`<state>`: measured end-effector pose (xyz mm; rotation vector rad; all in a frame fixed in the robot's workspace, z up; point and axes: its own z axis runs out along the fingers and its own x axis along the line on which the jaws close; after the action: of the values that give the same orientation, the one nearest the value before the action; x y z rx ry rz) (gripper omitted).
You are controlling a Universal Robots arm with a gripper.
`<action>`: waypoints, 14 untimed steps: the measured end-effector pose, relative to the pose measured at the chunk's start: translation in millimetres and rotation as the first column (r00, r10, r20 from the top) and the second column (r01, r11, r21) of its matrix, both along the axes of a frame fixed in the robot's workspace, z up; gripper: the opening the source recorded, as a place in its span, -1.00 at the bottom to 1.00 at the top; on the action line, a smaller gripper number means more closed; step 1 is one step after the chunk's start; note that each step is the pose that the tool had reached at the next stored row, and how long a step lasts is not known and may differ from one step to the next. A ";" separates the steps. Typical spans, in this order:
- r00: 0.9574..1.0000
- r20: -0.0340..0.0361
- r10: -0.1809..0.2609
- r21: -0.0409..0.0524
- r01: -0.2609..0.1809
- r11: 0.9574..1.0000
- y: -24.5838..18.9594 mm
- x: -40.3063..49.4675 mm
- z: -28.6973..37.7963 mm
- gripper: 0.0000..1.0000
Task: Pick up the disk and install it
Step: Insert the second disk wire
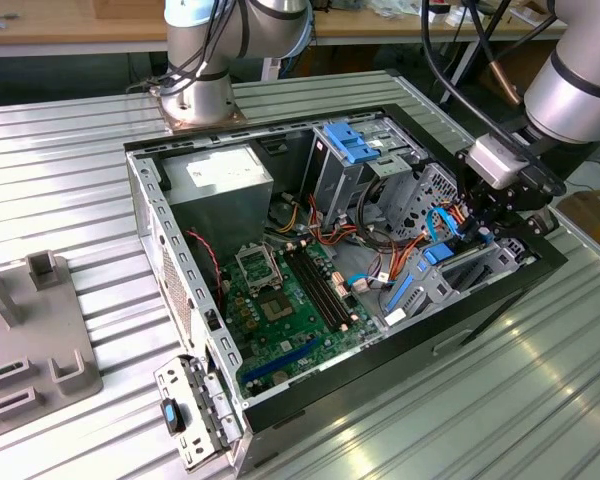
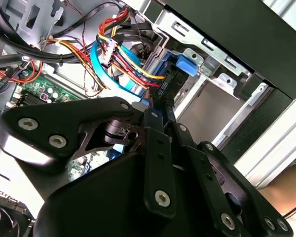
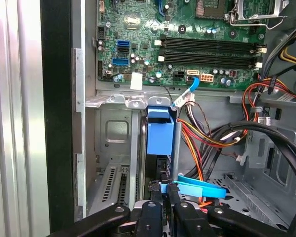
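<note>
The disk [image 3: 160, 136] — blue-railed, on edge — stands upright in the case's bay.

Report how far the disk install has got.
Pickup looks done: the gripper is inside the open computer case, its fingers shut on the disk, held on edge. In hand: the disk stands in the drive bay beside the cables. Whether it is fully seated cannot be told; the gripper has not let go.
</note>
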<state>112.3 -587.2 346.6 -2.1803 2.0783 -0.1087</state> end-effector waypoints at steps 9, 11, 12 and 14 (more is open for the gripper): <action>1.000 0.000 -0.016 0.000 0.016 1.000 0.0 -2.8 0.2 -0.68; 1.000 0.000 -0.019 0.000 0.019 1.000 0.1 -2.9 -0.6 -0.68; 1.000 0.000 -0.020 0.000 0.020 1.000 0.1 -2.9 -1.2 -0.68; 1.000 0.000 -0.022 0.000 0.022 1.000 0.0 -2.9 -1.9 -0.68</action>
<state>109.3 -587.2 344.7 -2.1579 2.1029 -0.1113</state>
